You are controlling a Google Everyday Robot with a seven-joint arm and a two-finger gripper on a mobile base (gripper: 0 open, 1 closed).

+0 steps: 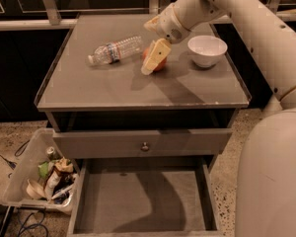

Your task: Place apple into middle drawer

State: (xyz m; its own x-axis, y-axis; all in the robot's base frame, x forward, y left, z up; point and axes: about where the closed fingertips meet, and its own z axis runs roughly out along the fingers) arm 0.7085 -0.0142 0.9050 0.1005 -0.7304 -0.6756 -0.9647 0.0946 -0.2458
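The apple (161,64) is red-orange and rests on the cabinet top, between the bottle and the bowl. My gripper (151,63) is down at the apple, and its pale yellow end lies across the apple's front and hides much of it. The middle drawer (138,204) is pulled out at the bottom of the cabinet. Its grey floor is bare and the arm's shadow falls across it.
A clear plastic bottle (116,49) lies on its side left of the apple. A white bowl (207,49) stands to its right. A shut drawer front with a round knob (145,146) sits above the open tray. A bin of rubbish (39,179) stands on the floor at the left.
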